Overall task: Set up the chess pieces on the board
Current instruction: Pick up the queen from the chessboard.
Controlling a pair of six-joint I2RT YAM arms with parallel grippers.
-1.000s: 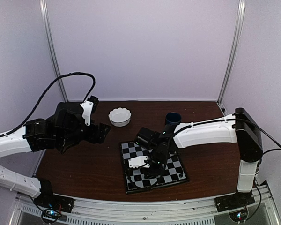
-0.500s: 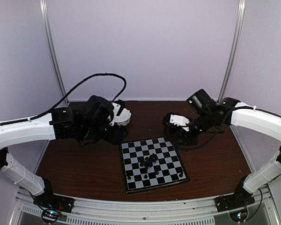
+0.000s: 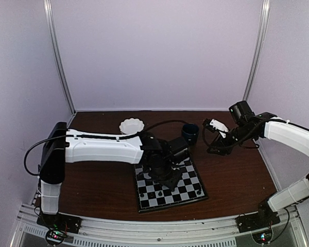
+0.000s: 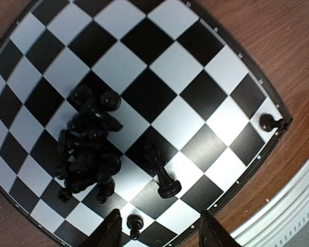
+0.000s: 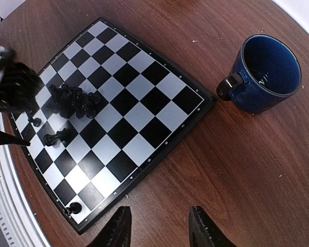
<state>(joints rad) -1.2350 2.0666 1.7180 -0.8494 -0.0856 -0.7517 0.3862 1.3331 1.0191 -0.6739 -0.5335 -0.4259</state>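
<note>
While pieces lie heaped mid-left on the board, the left tool hangs open, empty, at its lower edge; the right tool likewise over the desk. Setup looks barely begun: next, pinch one off the heap.

Front centre of the brown wooden surface: flat square black-and-white chequered chessboard. Just behind its rear right corner, near but not touching: dark blue ceramic mug, handle towards the board. Left of the mug, behind the rear left corner and apart from it: white scalloped bowl. Near the board's middle: heap of tiny black chess pieces, lying against and over one another. Between heap and front edge: lone black piece. On the second row from the front: small black pawn. In the front right corner square: second black pawn. Over the front edge beside the first pawn: left gripper. Right of the mug, above the surface: right gripper.
</note>
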